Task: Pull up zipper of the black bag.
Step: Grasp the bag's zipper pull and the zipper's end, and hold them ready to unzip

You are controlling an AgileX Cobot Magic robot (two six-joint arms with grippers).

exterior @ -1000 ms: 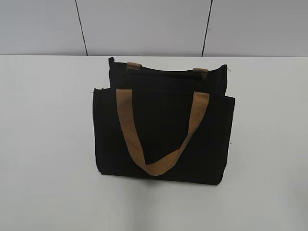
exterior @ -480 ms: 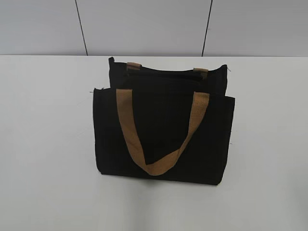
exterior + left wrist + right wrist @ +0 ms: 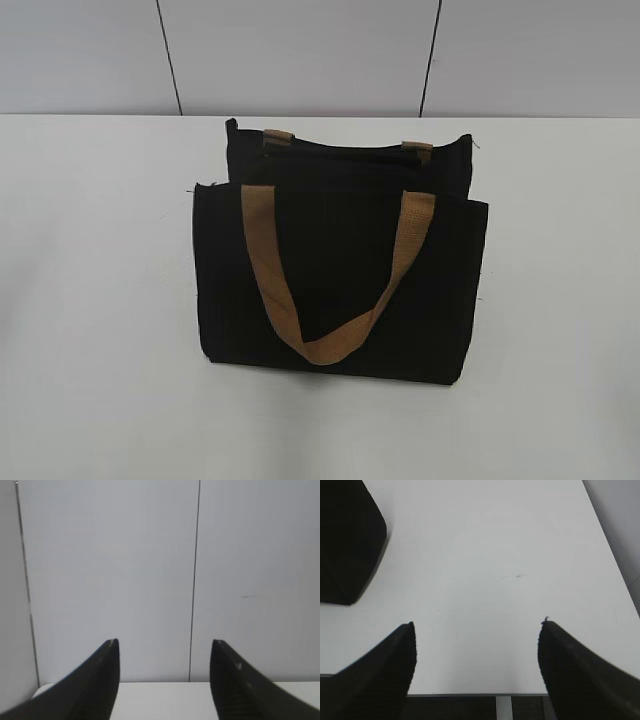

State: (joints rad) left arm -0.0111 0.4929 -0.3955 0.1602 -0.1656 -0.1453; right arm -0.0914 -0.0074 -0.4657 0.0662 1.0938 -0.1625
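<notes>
The black bag [image 3: 340, 270] stands upright in the middle of the white table in the exterior view, a tan webbing handle [image 3: 330, 270] hanging down its front panel. The zipper line [image 3: 340, 155] runs along its top edge; I cannot make out the pull tab. No gripper shows in the exterior view. My left gripper [image 3: 165, 647] is open and empty, facing the grey wall above the table's far edge. My right gripper [image 3: 476, 627] is open and empty above bare table, with a corner of the bag [image 3: 345, 540] at its upper left.
The white table [image 3: 90, 300] spreads wide on both sides of the bag. A grey panelled wall [image 3: 300, 50] stands behind it. The table's edge [image 3: 470, 695] shows low in the right wrist view, with dark floor beyond.
</notes>
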